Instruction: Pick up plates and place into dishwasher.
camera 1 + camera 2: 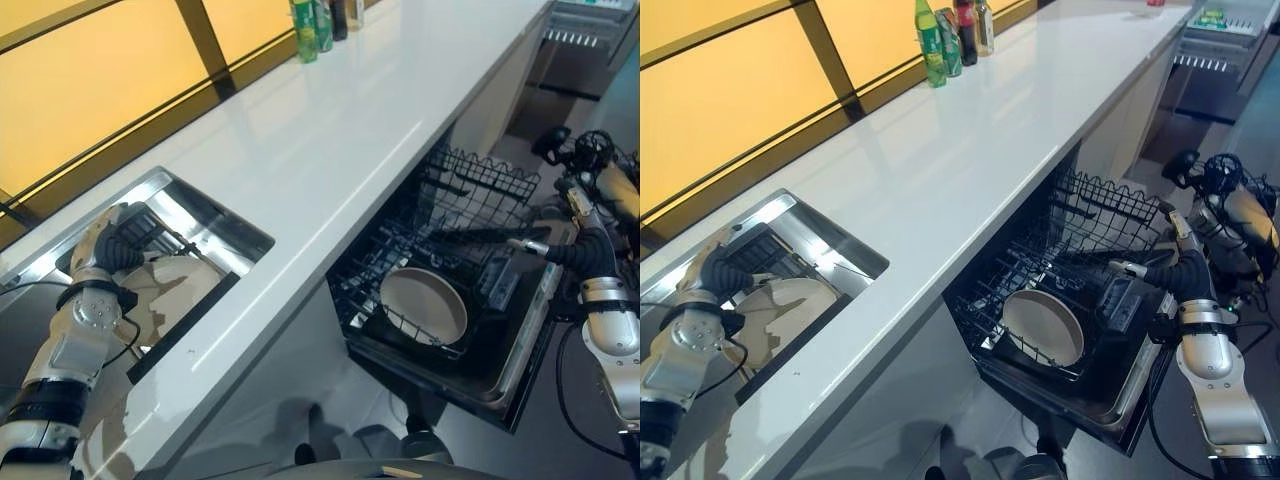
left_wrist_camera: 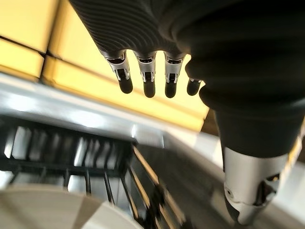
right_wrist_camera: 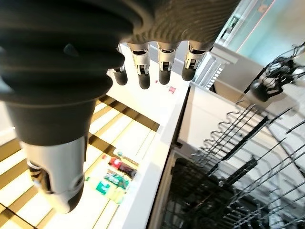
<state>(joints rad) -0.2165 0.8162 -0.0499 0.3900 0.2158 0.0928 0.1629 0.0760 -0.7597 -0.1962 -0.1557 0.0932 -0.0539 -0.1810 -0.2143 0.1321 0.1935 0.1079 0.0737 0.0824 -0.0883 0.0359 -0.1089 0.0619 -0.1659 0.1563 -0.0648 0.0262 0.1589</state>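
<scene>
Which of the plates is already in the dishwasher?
The round cream plate lying in the dishwasher's lower rack under the counter. The other plate sits in the sink, beside the robot's left hand.

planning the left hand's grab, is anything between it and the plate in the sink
Nothing visible stands between them. The left hand hangs open just above the plate in the sink; a dark rack sits beside it, not over the plate.
</scene>
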